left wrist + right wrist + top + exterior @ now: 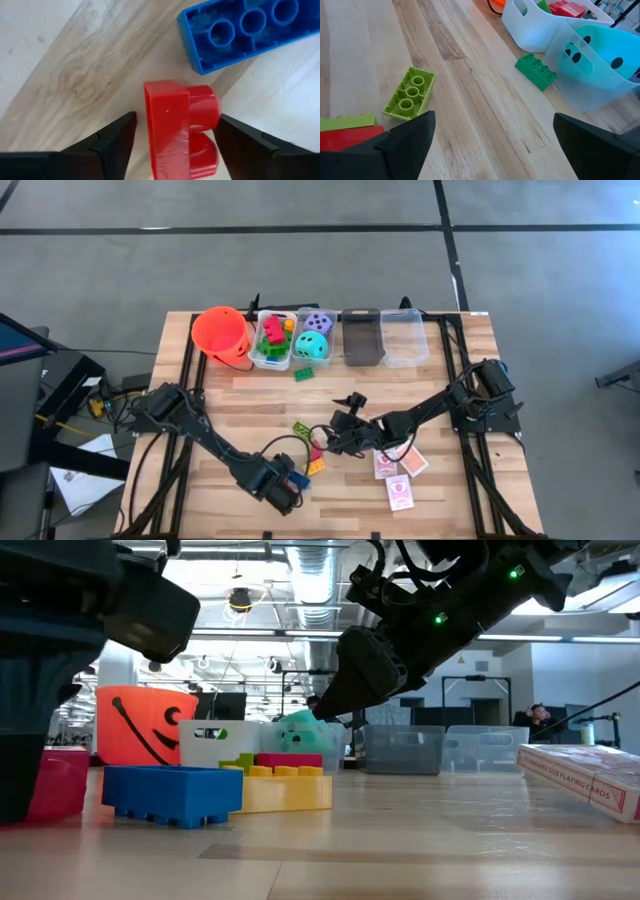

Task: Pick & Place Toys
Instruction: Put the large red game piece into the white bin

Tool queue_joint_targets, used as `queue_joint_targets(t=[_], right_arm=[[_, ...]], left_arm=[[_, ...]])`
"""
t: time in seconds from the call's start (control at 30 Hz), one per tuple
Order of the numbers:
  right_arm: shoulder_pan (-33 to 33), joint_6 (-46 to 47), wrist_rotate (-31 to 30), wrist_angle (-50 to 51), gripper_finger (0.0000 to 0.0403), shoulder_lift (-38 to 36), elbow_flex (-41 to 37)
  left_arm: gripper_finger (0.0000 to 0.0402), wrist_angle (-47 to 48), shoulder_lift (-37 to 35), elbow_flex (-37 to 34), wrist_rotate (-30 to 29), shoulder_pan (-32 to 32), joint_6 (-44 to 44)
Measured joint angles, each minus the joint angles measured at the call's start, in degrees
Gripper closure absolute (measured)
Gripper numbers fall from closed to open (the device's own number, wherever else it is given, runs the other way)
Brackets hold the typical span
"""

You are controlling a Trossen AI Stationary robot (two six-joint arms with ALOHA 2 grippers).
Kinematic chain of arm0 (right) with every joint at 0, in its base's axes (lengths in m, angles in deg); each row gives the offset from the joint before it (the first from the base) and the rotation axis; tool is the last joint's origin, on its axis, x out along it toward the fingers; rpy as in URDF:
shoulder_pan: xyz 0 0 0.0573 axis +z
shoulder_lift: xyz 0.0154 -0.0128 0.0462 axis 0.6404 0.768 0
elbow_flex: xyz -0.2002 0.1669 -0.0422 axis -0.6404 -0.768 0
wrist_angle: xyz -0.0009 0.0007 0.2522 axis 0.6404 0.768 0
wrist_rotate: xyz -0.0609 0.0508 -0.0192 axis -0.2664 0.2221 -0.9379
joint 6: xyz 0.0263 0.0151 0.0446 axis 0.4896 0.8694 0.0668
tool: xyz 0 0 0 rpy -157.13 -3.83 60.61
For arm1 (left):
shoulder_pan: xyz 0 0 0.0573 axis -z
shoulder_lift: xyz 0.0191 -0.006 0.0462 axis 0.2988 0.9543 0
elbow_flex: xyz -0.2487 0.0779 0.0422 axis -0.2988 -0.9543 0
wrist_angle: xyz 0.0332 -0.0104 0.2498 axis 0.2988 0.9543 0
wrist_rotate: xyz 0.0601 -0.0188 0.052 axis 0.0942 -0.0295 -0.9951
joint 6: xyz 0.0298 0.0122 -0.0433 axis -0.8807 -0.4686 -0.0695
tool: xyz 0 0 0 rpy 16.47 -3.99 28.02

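Left wrist view: left gripper [172, 145] fingers spread, flanking the red brick [180, 131], its studs facing sideways toward 1 finger.

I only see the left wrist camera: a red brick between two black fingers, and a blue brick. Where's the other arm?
Observer: The right gripper hovers open just beside the left one, near a lime green brick.
Operator: Is there a box for bricks?
Observer: Yes, a white bin at the table's far edge holds bricks, next to an orange bucket.
Operator: Any other toys lying out?
Observer: Red-and-white playing cards lie near the front edge, on the right arm's side.
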Motion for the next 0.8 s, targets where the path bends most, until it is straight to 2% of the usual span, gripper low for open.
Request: queue_joint_targets(t=[0.2,0.37,0.5,0.6,0.8], right_arm=[[0.0,0.01,0.0,0.03,0.0006,0.0,0.0],[0.0,1.33,-0.07,-0.24,0.0006,0.0,0.02],[0.13,1.53,-0.69,-1.65,0.0006,0.0,0.0],[0.38,0.91,-1.1,-3.74,0.0006,0.0,0.0],[1.27,-2.94,-0.98,-10.35,0.0006,-0.01,0.0]], left_arm=[[0.0241,0.39,-0.73,-0.18,-2.46,0.24,-4.38],[0.0241,2.86,-2.81,-0.5,-6.23,0.33,-9.33],[0.0241,9.14,-7.38,-0.37,-11.08,0.31,-10.77],[0.0241,16.29,-11.56,-0.39,-17.68,0.05,-10.85],[0.0241,26.92,-20.42,-0.35,-37.64,-3.18,-12.83]])
